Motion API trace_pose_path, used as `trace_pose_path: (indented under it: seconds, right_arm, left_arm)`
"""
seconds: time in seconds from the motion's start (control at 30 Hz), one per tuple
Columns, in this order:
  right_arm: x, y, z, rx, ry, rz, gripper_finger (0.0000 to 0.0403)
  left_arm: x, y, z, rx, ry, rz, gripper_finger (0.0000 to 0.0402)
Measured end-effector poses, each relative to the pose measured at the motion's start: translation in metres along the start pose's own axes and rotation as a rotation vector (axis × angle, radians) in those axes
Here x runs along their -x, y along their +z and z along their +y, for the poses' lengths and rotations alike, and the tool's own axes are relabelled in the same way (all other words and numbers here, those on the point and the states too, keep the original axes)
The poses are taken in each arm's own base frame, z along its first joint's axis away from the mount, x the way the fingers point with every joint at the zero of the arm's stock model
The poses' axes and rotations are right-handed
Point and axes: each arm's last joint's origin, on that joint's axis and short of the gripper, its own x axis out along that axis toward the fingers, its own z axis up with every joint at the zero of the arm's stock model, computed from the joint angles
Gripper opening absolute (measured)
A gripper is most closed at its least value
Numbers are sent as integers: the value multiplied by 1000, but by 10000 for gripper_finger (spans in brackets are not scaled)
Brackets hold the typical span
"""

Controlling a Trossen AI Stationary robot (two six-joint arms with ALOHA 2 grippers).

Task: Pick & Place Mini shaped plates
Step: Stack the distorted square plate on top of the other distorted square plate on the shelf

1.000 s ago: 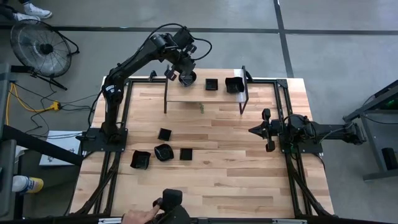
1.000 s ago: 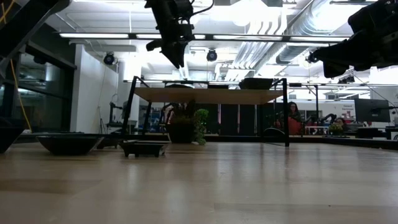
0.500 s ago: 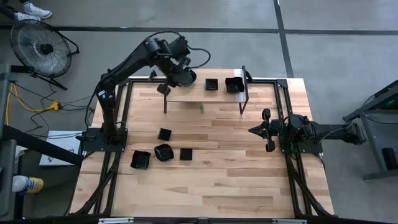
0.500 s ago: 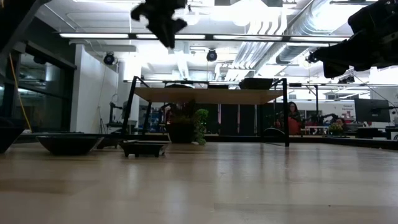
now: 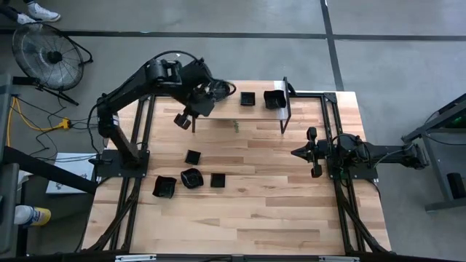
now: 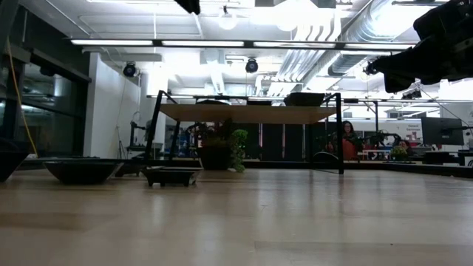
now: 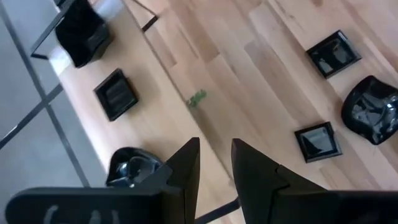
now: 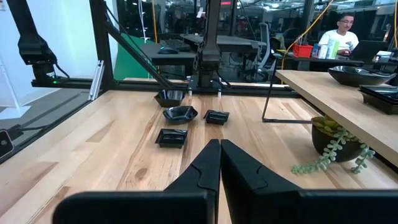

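Three glossy black mini plates stand on a small raised wooden shelf (image 5: 240,113) at the table's far side: a rounded one (image 5: 219,89), a square one (image 5: 247,98) and a larger one (image 5: 274,98). Several more lie on the tabletop at the near left, among them a square one (image 5: 192,156) and a rounded one (image 5: 191,177). My left gripper (image 5: 183,120) hovers high off the shelf's left end, open and empty; its wrist view (image 7: 216,162) looks down on shelf and table. My right gripper (image 5: 294,152) waits at the table's right, shut and empty (image 8: 219,146).
The shelf stands on thin black legs (image 6: 157,133), with a small potted plant (image 8: 329,140) beneath it. Black frame rails run along the table's left (image 5: 138,138) and right sides. Bare wood lies in the table's middle and near part (image 5: 255,211).
My left gripper has drawn back from the rounded plate on the shelf's left end, going toward the table's left and near edges and rising out of the low view's top. The rounded plate stays on the shelf. A person's hand at the near edge has gone.
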Motion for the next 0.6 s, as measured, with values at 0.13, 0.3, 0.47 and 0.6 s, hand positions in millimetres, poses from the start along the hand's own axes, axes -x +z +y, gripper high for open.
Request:
trace_pose_path:
  seconds: [0.13, 0.3, 0.47, 0.6]
  right_arm:
    - [0, 0, 0, 0, 0, 0, 8]
    - [0, 0, 0, 0, 0, 0, 9]
    - [0, 0, 0, 0, 0, 0, 5]
    - [0, 0, 0, 0, 0, 0, 7]
  left_arm:
    - [-13, -7, -12, 22, -8, -6, 88]
    - [-35, -32, -42, 94, -16, 4, 88]
    - [-41, -59, -80, 255, 26, -44, 88]
    - [-44, -75, -112, 427, 84, -16, 88]
